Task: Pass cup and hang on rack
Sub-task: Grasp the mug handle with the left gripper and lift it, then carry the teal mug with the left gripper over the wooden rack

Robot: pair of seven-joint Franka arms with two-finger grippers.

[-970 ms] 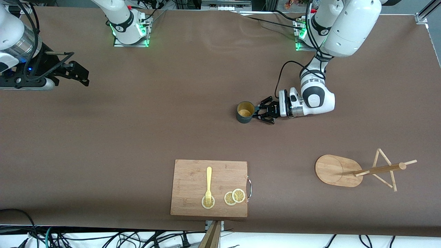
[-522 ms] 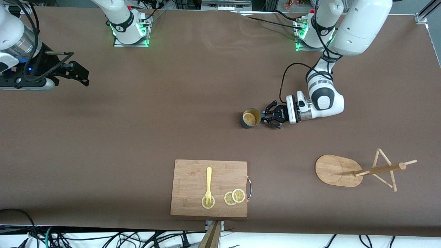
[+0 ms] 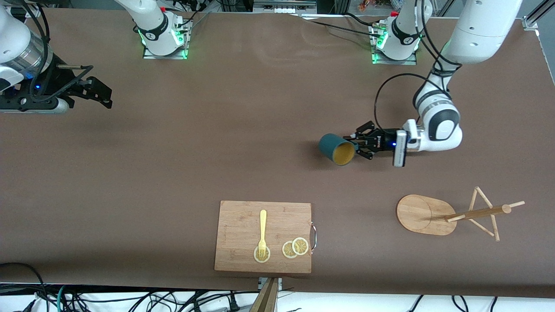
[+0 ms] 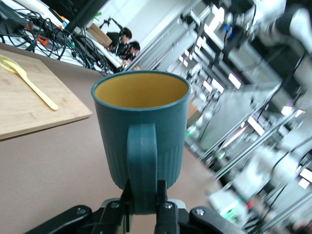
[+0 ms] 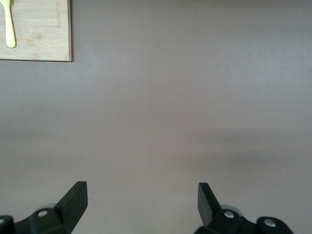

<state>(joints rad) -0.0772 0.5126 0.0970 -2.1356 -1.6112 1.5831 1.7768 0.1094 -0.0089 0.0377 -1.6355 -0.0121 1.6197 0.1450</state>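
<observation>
One cup (image 3: 334,148), dark teal with a ribbed wall and a yellowish-tan inside, hangs in the air over the bare brown surface (image 3: 195,151), tipped on its side so that its mouth faces the front camera. Its handle (image 4: 143,165) is clamped between the fingers (image 4: 165,217) of the left gripper (image 3: 359,144), which reaches in level from the left arm's end of the surface. Nearer to the front camera and toward that same end is the rack (image 3: 451,212); it stands upright, its oval base (image 3: 422,214) flat on the surface and its pegged pole rising from it. A wooden cutting board (image 3: 263,236) sits near the front edge, carrying a yellow fork (image 3: 262,232) and three lemon slices (image 3: 295,248). The right gripper (image 3: 89,89) waits over the right arm's end of the surface, its fingers (image 5: 73,200) spread wide and holding nothing.
</observation>
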